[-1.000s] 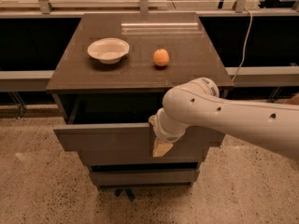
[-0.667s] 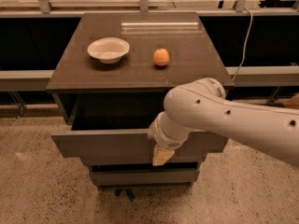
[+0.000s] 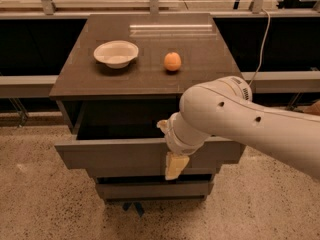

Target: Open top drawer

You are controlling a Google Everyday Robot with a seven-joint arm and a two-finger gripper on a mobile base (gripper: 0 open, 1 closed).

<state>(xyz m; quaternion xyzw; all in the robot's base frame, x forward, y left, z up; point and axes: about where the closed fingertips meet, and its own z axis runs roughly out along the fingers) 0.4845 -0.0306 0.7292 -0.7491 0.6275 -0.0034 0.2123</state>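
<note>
The top drawer (image 3: 112, 156) of the dark grey-brown cabinet stands partly pulled out, and its dark inside shows behind the flat front panel. My gripper (image 3: 172, 156) is at the top edge of that front panel, right of its middle, with a cream part hanging down in front of the panel. My white arm comes in from the right and hides the right part of the drawer.
A white bowl (image 3: 116, 53) and an orange (image 3: 172, 61) sit on the cabinet top (image 3: 200, 44). A narrower lower drawer (image 3: 150, 189) sits below the top one. Speckled floor (image 3: 40, 204) lies around the cabinet, and a rail runs behind it.
The top drawer has slid further out toward the camera, and my gripper has moved with its front panel.
</note>
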